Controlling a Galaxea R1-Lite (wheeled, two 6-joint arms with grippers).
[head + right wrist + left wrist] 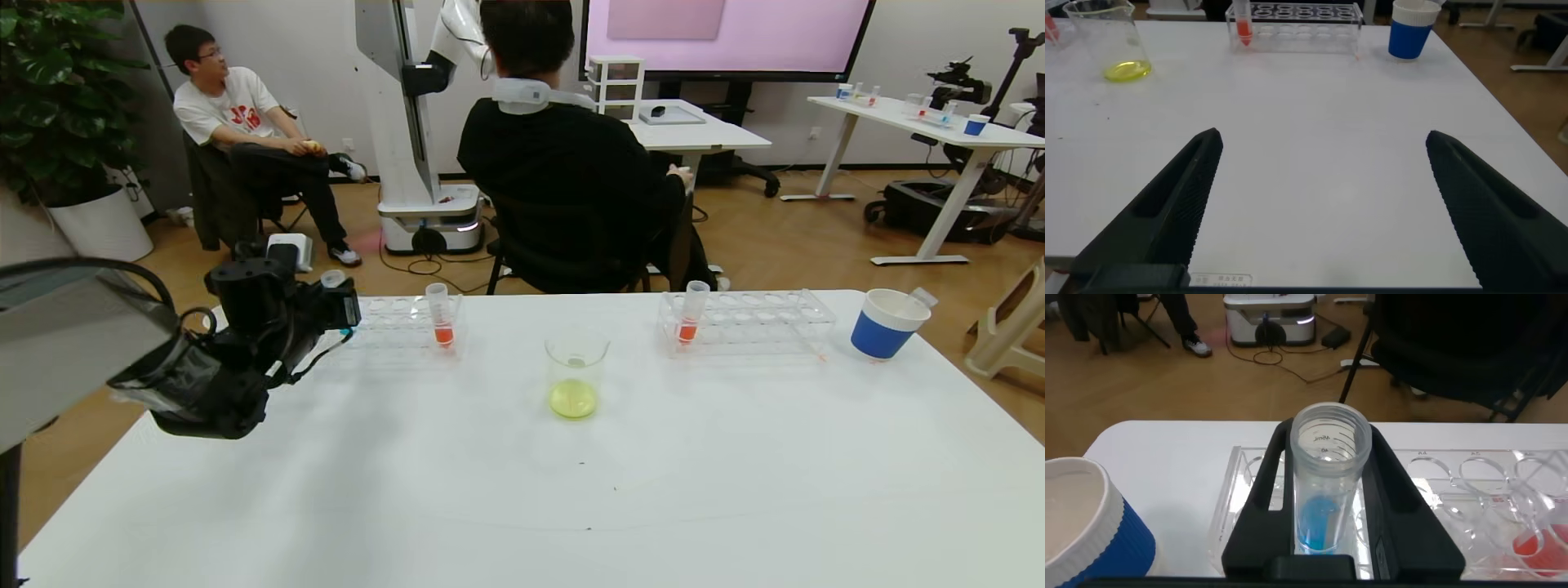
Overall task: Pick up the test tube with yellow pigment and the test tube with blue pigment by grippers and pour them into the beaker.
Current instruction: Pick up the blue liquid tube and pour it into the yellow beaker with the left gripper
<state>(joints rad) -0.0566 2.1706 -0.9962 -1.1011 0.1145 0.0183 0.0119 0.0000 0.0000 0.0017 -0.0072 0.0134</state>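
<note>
My left gripper (336, 304) is at the left end of the left tube rack (404, 325), shut on the test tube with blue pigment (1323, 514). The tube stands upright between the fingers over the rack (1454, 478); only its rim (332, 278) shows in the head view. The beaker (576, 371) stands mid-table with yellow-green liquid in its bottom; it also shows in the right wrist view (1106, 41). No tube with yellow pigment is in view. My right gripper (1324, 137) is open and empty, low over bare table, out of the head view.
Each rack holds an orange-red tube, left (441, 314) and right (692, 313). A blue-and-white paper cup (888, 324) with a clear tube leaning in it stands at the far right. Another paper cup (1086, 531) is beside my left gripper. People sit beyond the table.
</note>
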